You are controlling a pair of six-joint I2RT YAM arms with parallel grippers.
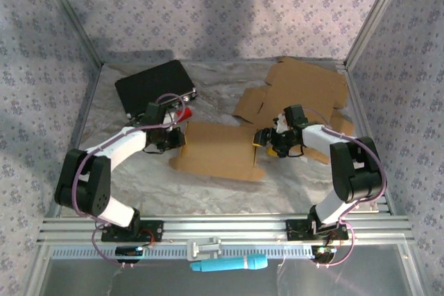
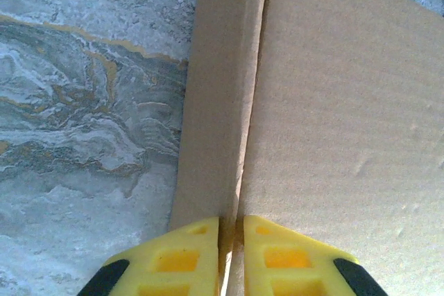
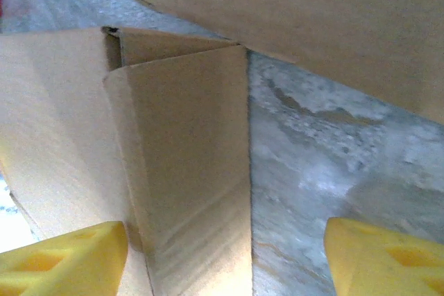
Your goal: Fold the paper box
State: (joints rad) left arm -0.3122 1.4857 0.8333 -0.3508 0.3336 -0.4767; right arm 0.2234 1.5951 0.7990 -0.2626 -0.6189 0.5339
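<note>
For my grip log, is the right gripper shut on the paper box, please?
No, the right gripper is wide open, yellow fingers far apart around a paper box flap.

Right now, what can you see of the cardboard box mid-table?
The cardboard box is plain brown corrugated board, partly folded, lying mostly flat on the marbled table between the arms. A narrow strip is creased along its left edge, where the left gripper pinches it. At its right end a flap stands up between the open fingers of the right gripper.
</note>
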